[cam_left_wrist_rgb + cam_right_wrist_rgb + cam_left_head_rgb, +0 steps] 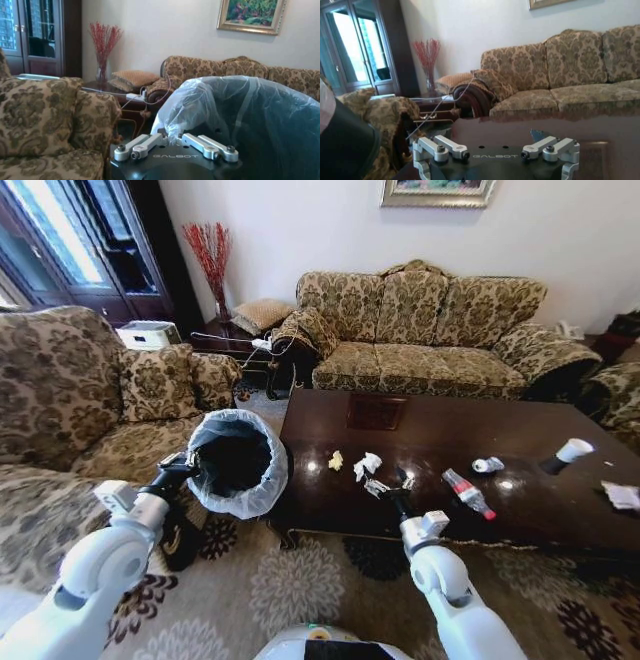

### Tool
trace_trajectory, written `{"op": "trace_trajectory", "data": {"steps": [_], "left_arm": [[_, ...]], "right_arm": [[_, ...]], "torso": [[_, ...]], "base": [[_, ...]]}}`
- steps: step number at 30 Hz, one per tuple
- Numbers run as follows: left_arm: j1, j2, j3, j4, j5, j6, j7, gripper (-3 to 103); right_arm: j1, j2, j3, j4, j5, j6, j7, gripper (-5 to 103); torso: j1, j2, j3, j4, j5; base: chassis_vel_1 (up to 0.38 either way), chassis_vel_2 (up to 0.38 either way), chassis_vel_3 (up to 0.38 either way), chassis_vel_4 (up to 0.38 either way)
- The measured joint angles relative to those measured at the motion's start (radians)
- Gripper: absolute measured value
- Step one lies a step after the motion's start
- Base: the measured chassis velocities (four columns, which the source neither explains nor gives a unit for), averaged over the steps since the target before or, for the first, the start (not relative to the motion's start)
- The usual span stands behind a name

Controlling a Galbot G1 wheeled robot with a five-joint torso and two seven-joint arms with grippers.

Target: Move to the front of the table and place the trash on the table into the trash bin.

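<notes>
A: Left gripper (190, 467)?
B: Fingers clamped on the bin (236, 463) rim, beside the coffee table (420, 430).
A: Right gripper (398, 485)?
B: Fingers spread, empty, above the tissue (367, 465); bottle (467, 493) nearby.

"GALBOT" in pale letters on the black body of the left gripper (175, 150) in the left wrist view, the same "GALBOT" on the black body of the right gripper (496, 152) in the right wrist view, red bottle (467, 493) label unreadable
</notes>
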Motion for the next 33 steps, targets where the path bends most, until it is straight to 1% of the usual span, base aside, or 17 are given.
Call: {"op": "trace_trajectory", "data": {"steps": [3,4,5,7,8,10,11,14,15,19,23,26,27,28,30,32,33], "left_arm": [[0.002,0.001,0.001,-0.001,0.000,0.000,0.000,3],[0.005,0.001,0.001,-0.003,0.001,0.000,0.000,3],[0.008,0.002,0.001,-0.006,0.002,0.000,0.000,3],[0.017,0.003,0.001,-0.010,0.005,0.000,-0.001,3],[0.017,0.003,0.001,-0.010,0.005,0.000,-0.001,3],[0.025,0.005,-0.001,-0.014,0.007,-0.001,-0.001,3],[0.025,0.005,-0.001,-0.014,0.007,-0.001,-0.001,3],[0.036,0.006,-0.004,-0.018,0.008,-0.001,0.000,3],[0.036,0.006,-0.004,-0.018,0.008,-0.001,0.000,3],[0.046,0.005,-0.005,-0.020,0.009,-0.002,0.001,3],[0.047,0.007,-0.005,-0.017,0.009,-0.003,0.002,3],[0.045,0.010,-0.002,-0.010,0.009,-0.003,0.002,3],[0.042,0.012,0.000,-0.007,0.009,-0.003,0.002,3],[0.042,0.012,0.000,-0.007,0.009,-0.003,0.002,3],[0.038,0.015,0.003,-0.002,0.008,-0.003,0.002,3],[0.036,0.016,0.004,-0.001,0.008,-0.003,0.002,3],[0.035,0.017,0.005,0.000,0.006,-0.003,0.002,3]], "right_arm": [[0.033,0.010,-0.026,-0.031,-0.001,-0.010,0.015,100],[0.052,0.017,-0.042,-0.048,0.001,-0.024,0.023,100],[0.073,0.025,-0.059,-0.062,0.003,-0.049,0.032,100],[0.114,0.035,-0.098,-0.093,0.021,-0.100,0.050,100],[0.114,0.035,-0.098,-0.093,0.021,-0.100,0.050,100],[0.169,0.044,-0.135,-0.162,0.035,-0.124,0.056,100],[0.169,0.044,-0.135,-0.162,0.035,-0.124,0.056,100],[0.253,0.070,-0.175,-0.281,0.030,-0.128,0.058,100],[0.253,0.070,-0.175,-0.281,0.030,-0.128,0.058,100],[0.323,0.107,-0.203,-0.390,0.007,-0.123,0.065,100],[0.350,0.127,-0.217,-0.441,-0.007,-0.119,0.064,100],[0.376,0.157,-0.226,-0.508,-0.022,-0.114,0.065,100],[0.384,0.167,-0.227,-0.529,-0.028,-0.114,0.065,103],[0.384,0.167,-0.227,-0.529,-0.028,-0.114,0.065,103],[0.401,0.181,-0.234,-0.565,-0.032,-0.113,0.064,96],[0.408,0.187,-0.236,-0.580,-0.032,-0.113,0.063,96],[0.415,0.193,-0.238,-0.598,-0.031,-0.112,0.062,85]], "torso": [[0.000,0.000,0.000,-0.0002,-0.0003],[0.000,0.000,0.000,-0.0002,-0.0007],[0.000,0.000,0.000,0.0001,-0.0003],[-0.001,0.000,0.000,0.0002,-0.0007],[-0.001,0.000,0.000,0.0002,-0.0007],[-0.002,0.000,-0.001,0.0005,-0.0005],[-0.002,0.000,-0.001,0.0005,-0.0005],[-0.002,0.000,-0.001,0.0003,-0.0004],[-0.002,0.000,-0.001,0.0003,-0.0004],[0.000,0.000,0.000,0.0001,-0.0005],[0.000,0.000,0.000,0.0002,-0.0005],[-0.001,0.000,0.000,0.0002,-0.0005],[-0.001,0.000,0.000,0.0002,-0.0005],[-0.001,0.000,0.000,0.0002,-0.0005],[-0.001,0.000,0.000,0.0001,-0.0006],[-0.001,0.000,0.000,0.0001,-0.0005],[-0.001,0.000,0.000,0.0002,-0.0005]], "base": [[-0.123,0.129,0.095,-0.122],[-0.055,0.071,0.071,-0.046],[-0.055,0.028,0.024,-0.046],[0.000,0.000,0.000,0.000],[0.000,0.000,0.000,0.000],[0.000,0.000,0.000,0.000],[0.000,0.000,0.000,0.000],[0.016,-0.018,-0.010,0.013],[0.000,0.000,0.000,0.000],[0.000,0.000,0.000,0.000],[0.000,0.000,0.000,0.000],[0.000,0.000,0.000,0.000],[0.000,0.000,0.000,0.000],[0.000,0.000,0.000,0.000],[0.000,0.000,0.000,0.000],[0.000,0.000,0.000,0.000],[0.000,0.000,0.000,0.000]]}}
